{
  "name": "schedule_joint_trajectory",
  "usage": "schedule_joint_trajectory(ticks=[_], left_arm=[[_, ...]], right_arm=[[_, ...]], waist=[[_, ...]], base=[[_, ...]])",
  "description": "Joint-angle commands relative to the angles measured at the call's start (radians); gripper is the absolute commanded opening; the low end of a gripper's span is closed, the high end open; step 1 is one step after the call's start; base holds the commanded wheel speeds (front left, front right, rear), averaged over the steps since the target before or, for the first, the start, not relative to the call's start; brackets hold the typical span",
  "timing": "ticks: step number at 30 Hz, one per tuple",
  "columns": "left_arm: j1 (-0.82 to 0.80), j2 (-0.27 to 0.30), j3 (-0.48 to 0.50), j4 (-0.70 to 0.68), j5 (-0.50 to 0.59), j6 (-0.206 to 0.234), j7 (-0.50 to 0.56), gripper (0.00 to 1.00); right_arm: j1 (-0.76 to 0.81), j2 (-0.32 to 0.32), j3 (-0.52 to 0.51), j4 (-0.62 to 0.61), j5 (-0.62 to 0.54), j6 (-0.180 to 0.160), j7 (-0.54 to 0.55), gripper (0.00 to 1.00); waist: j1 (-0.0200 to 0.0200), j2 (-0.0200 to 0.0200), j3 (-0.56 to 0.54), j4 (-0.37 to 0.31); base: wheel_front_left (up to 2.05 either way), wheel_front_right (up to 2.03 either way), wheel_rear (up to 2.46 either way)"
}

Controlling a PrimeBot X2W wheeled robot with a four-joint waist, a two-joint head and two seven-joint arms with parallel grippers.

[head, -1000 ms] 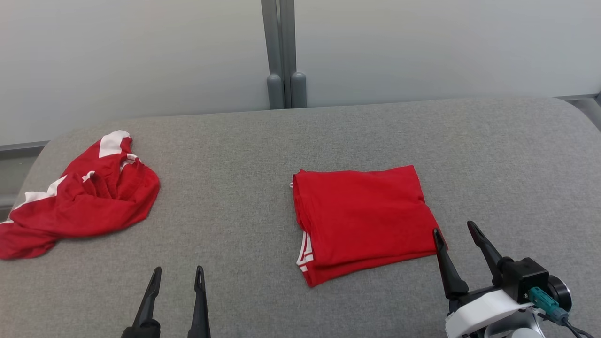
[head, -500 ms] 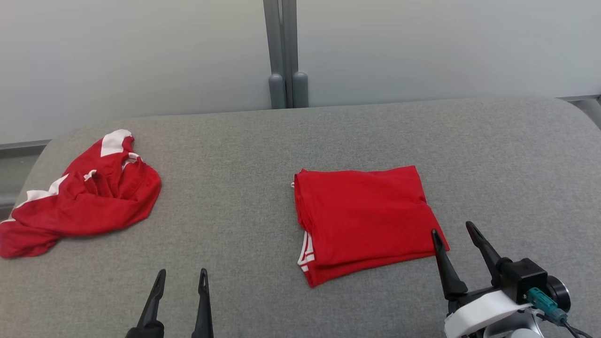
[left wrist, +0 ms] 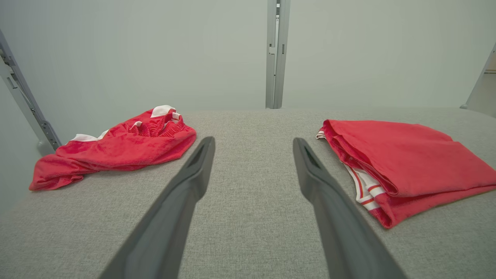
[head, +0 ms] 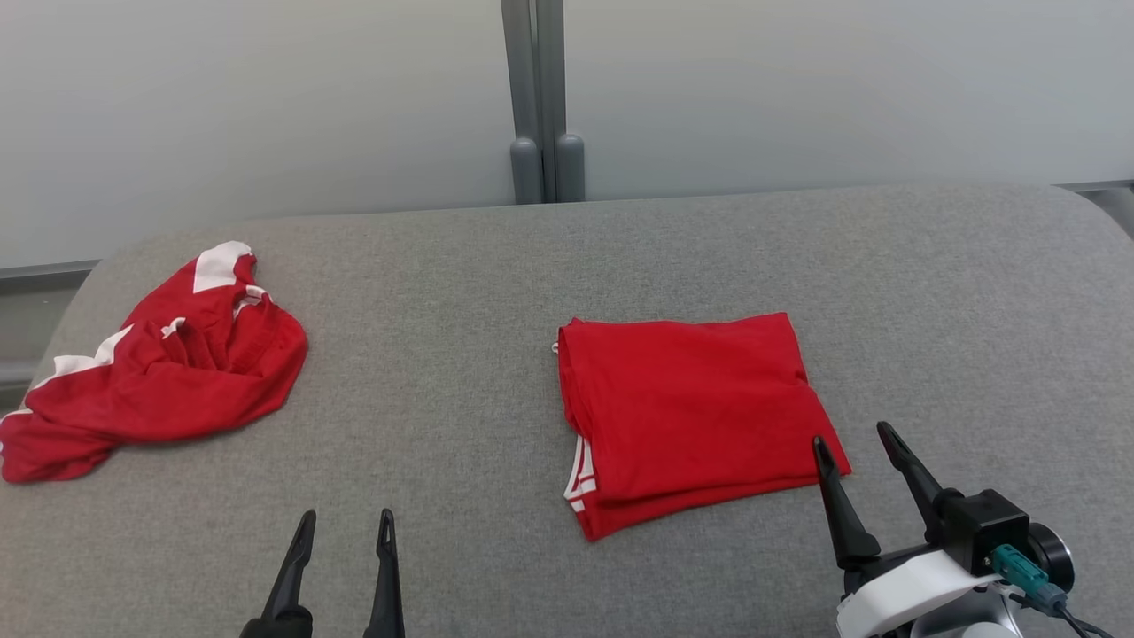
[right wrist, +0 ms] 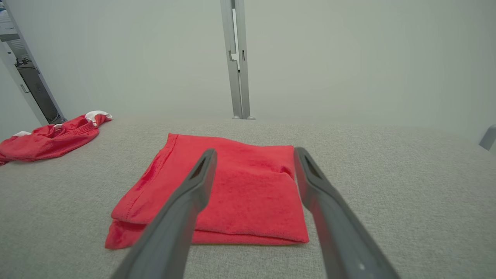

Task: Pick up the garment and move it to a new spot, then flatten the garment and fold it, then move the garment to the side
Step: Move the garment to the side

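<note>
Right gripper point(head: 850, 434), fingers spread and empty, sits at the near right corner of the folded red garment point(head: 691, 408) lying mid-table point(head: 461, 354); left gripper point(head: 347, 513), likewise spread, is well apart from it.

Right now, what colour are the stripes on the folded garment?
White and red stripes; clearest in the left wrist view.

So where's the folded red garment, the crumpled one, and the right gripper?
folded garment point(head: 691, 408), head view, middle of its top layer.
crumpled garment point(head: 177, 381), head view, its bunched red middle.
right gripper point(head: 850, 434), head view, midway between its fingertips.
</note>
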Motion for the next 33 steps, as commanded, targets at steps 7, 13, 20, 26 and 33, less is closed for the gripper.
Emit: schedule_joint_trajectory(ticks=[7, 13, 20, 26, 33], left_arm=[[-0.01, 0.0, -0.002, 0.005, -0.002, 0.001, 0.0, 1.0], [-0.026, 0.0, -0.016, 0.008, 0.003, 0.0, 0.0, 1.0], [-0.075, 0.0, -0.045, 0.001, 0.019, -0.007, 0.0, 1.0], [-0.128, 0.0, -0.08, -0.002, 0.024, -0.003, 0.0, 1.0], [-0.19, 0.0, -0.123, 0.002, 0.027, 0.0, 0.0, 1.0]], right_arm=[[-0.008, -0.006, 0.01, 0.004, 0.006, -0.001, -0.002, 1.0], [-0.054, -0.026, 0.038, 0.02, 0.06, -0.001, -0.002, 1.0], [-0.181, -0.125, 0.12, 0.091, 0.327, -0.001, -0.002, 1.0], [-0.305, -0.291, 0.255, 0.146, 0.707, -0.001, 0.035, 1.0], [-0.395, -0.46, 0.336, 0.119, 1.062, -0.001, 0.205, 1.0]], waist=[[0.0, 0.0, 0.015, 0.008], [0.0, 0.0, 0.049, 0.01], [0.0, 0.0, 0.142, 0.022], [0.0, 0.0, 0.222, 0.041], [0.0, 0.0, 0.307, 0.063]], base=[[0.0, 0.0, 0.0], [0.0, 0.0, 0.0], [0.0, 0.0, 0.0], [0.0, 0.0, 0.0], [0.0, 0.0, 0.0]])
